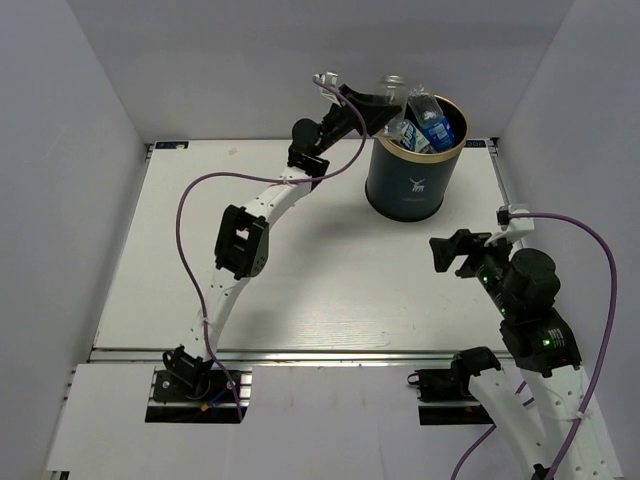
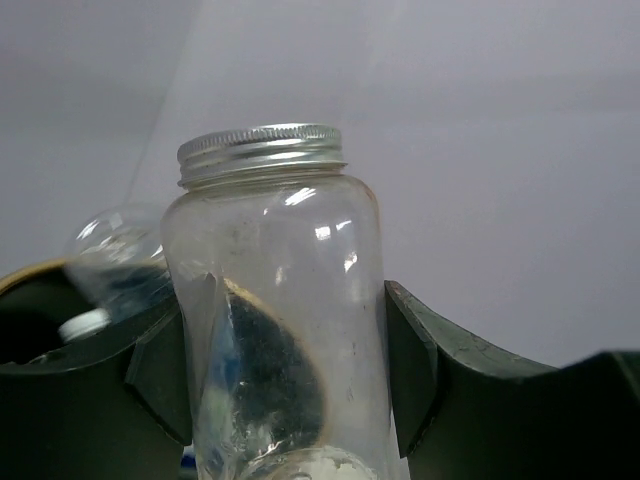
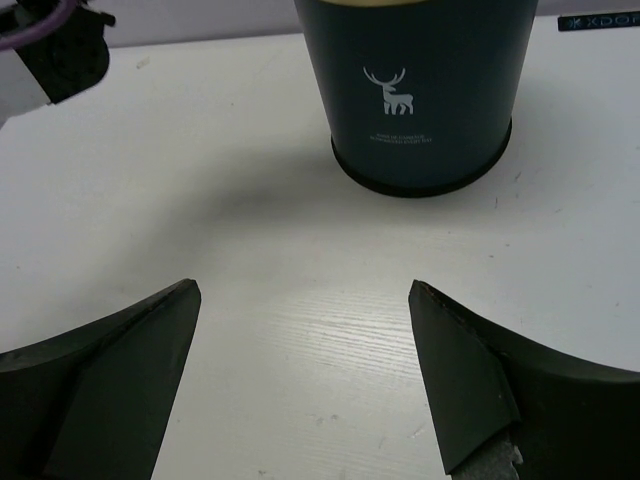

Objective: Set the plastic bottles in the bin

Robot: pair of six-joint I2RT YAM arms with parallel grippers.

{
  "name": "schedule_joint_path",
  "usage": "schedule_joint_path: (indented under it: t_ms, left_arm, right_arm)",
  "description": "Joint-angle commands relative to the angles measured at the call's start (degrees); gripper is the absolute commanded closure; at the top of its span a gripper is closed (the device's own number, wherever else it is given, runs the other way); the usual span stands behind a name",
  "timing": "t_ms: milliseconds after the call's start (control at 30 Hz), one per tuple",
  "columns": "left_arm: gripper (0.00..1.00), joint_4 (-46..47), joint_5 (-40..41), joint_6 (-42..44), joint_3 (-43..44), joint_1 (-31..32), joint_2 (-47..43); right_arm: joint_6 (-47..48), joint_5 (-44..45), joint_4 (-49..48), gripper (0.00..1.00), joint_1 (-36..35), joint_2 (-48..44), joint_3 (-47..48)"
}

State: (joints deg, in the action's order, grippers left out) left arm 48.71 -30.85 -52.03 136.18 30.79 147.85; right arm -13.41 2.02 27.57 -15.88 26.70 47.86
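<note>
Judging by how things lie, the task is close to its end, with one bottle left to let go. The white table (image 1: 300,250) carries the bin (image 1: 408,190), a dark navy cylinder with a gold rim and a small white deer logo (image 3: 390,92) on the side that faces the arms. The left arm reaches all the way out to the bin's far-left rim. There the left gripper (image 2: 285,365) is clamped on a clear plastic bottle (image 2: 275,300), one finger pressed on each side of its body. The bottle stands upright in the grip, with the bin's mouth and gold rim showing low beside it in the left wrist view. Whether it hangs fully over the opening or only over the rim I cannot tell. The right gripper (image 3: 303,300) hovers over the table on the near-right side of the bin, well apart from it, jaws spread wide and holding nothing. Inside the bin lie several bottles already dropped in, among them a blue-labelled bottle (image 1: 432,125), which I read as the finished part of the job. No other loose bottle shows outside the bin in any view, so the held one looks like the last. Its silver screw cap (image 2: 262,150) is closed on the neck.
</note>
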Motion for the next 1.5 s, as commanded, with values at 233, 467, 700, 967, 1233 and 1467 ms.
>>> schedule_joint_path:
  t_ms: [233,467,700,967,1233,1467]
  left_arm:
    - [1.00,4.8,5.4,0.0,3.0,4.4,-2.7]
    - [0.98,1.9,14.1,2.9,6.6,6.4,0.7]
    - [0.89,-1.3,16.7,5.0,6.1,6.9,1.9]
    - [0.62,-6.2,19.9,7.3,6.1,7.4,3.0]
    - [0.00,-9.8,21.1,8.3,6.6,7.4,3.0]
    - [0.00,-12.0,21.1,9.4,7.3,7.4,1.7]
  right_arm:
    - [-0.2,-0.3,0.3,0.10,-0.1,-1.3,-2.2]
    - [-1.6,-1.6,0.6,0.10,0.1,-1.6,-1.5]
    - [-1.4,-1.5,2.1,0.10,0.0,-3.1,-1.4]
    - [-1.3,-3.8,3.1,0.10,0.1,-3.1,-0.5]
    - [-1.0,-3.9,4.3,0.10,0.0,-3.6,0.2]
    - [-0.9,-3.7,4.9,0.10,-0.2,-4.2,-0.1]
